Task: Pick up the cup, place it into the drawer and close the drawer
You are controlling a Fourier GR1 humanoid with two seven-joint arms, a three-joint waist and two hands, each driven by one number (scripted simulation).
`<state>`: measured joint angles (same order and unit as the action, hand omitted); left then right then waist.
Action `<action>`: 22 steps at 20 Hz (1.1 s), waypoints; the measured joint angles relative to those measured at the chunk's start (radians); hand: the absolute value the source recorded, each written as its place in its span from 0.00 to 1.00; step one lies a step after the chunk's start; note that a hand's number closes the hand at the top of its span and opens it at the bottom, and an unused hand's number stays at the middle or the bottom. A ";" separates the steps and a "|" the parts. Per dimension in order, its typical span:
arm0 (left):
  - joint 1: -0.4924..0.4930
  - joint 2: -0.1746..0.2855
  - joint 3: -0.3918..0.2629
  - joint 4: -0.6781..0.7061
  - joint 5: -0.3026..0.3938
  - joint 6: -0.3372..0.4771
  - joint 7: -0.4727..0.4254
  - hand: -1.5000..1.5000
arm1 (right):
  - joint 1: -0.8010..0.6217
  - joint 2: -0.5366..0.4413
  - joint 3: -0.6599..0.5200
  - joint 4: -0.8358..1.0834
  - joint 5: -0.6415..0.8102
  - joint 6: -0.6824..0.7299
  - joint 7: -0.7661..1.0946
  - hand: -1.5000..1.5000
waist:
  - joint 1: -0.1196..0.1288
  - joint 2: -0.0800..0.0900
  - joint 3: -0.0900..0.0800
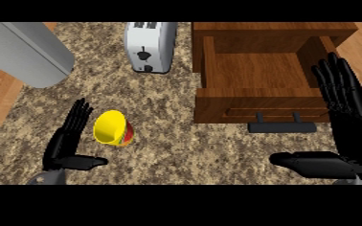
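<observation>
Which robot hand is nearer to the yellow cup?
Left. The left robot hand is just beside the yellow cup; the right robot hand is far off, at the right side of the open drawer.

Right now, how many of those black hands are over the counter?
2. The left hand sits lower left, beside the yellow cup; the right hand is lower right, beside the open drawer. None seems hidden.

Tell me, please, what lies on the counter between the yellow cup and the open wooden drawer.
Nothing: in the head view, only bare speckled counter separates the cup from the drawer.
</observation>
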<state>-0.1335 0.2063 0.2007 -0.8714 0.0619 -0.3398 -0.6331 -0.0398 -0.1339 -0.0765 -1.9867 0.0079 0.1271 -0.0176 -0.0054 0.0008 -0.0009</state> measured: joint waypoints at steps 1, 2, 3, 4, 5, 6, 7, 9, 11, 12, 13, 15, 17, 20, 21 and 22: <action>-0.015 -0.004 0.000 0.041 -0.011 0.008 -0.033 0.00 | -0.006 -0.004 -0.006 0.001 -0.004 0.005 0.004 0.00 | 0.000 0.000 0.000; -0.029 -0.001 0.002 0.093 -0.024 0.008 -0.073 0.00 | -0.016 -0.012 -0.017 0.007 -0.012 0.011 0.009 0.00 | 0.000 0.000 0.000; -0.054 0.001 0.005 0.141 -0.033 0.012 -0.107 0.00 | -0.035 -0.018 -0.029 0.014 -0.023 0.013 0.019 0.00 | -0.001 0.001 0.000; -0.063 0.007 0.010 0.185 -0.039 0.008 -0.145 0.00 | -0.039 -0.024 -0.035 0.010 -0.033 0.020 0.030 0.00 | -0.001 0.001 0.000; -0.083 0.013 0.016 0.226 -0.041 0.012 -0.163 0.00 | -0.039 -0.023 -0.035 0.001 -0.035 0.022 0.039 0.00 | -0.001 0.001 0.000; -0.101 0.013 0.018 0.270 -0.047 0.019 -0.185 0.00 | -0.042 -0.019 -0.034 0.010 -0.030 0.020 0.033 0.00 | -0.001 0.001 0.000; -0.123 0.017 0.022 0.314 -0.052 0.025 -0.206 0.00 | -0.040 -0.022 -0.037 0.014 -0.034 0.027 0.030 0.00 | -0.002 0.001 0.000; -0.175 0.035 0.035 0.403 -0.059 0.031 -0.238 0.00 | -0.026 -0.008 -0.019 0.008 -0.017 0.023 0.019 0.00 | -0.005 0.002 -0.001; -0.211 0.046 0.040 0.457 -0.065 0.037 -0.253 0.00 | -0.035 -0.009 -0.019 -0.005 -0.021 0.022 0.042 0.00 | -0.006 0.002 -0.001; -0.216 0.029 0.034 0.477 -0.075 0.059 -0.274 0.00 | -0.031 -0.005 -0.016 0.000 -0.014 0.021 0.032 0.00 | -0.007 0.003 -0.001; -0.229 0.032 0.035 0.508 -0.082 0.064 -0.289 0.00 | -0.027 -0.009 -0.020 -0.007 -0.018 0.027 0.035 0.00 | -0.009 0.003 -0.001; -0.255 0.040 0.037 0.551 -0.088 0.066 -0.302 0.00 | -0.037 -0.010 -0.021 -0.012 -0.022 0.028 0.046 0.00 | -0.009 0.004 -0.001; -0.266 0.044 0.037 0.576 -0.092 0.063 -0.316 0.00 | -0.026 -0.009 -0.023 -0.018 -0.023 0.032 0.040 0.00 | -0.010 0.004 -0.001; -0.277 0.034 0.035 0.605 -0.099 0.072 -0.335 0.00 | -0.039 -0.001 -0.015 0.012 -0.007 0.026 0.021 0.00 | -0.009 0.005 -0.001; -0.282 0.034 0.034 0.612 -0.100 0.070 -0.336 0.00 | -0.045 -0.001 -0.014 0.023 -0.004 0.027 0.017 0.00 | -0.009 0.005 -0.001; -0.288 0.036 0.034 0.620 -0.100 0.068 -0.337 0.00 | -0.041 -0.002 -0.018 0.026 -0.006 0.030 0.010 0.00 | -0.010 0.005 -0.001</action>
<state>-0.4216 0.2421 0.2352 -0.2514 -0.0381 -0.2715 -0.9703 -0.0812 -0.1361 -0.0948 -1.9602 0.0017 0.1572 -0.0077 -0.0151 0.0058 -0.0023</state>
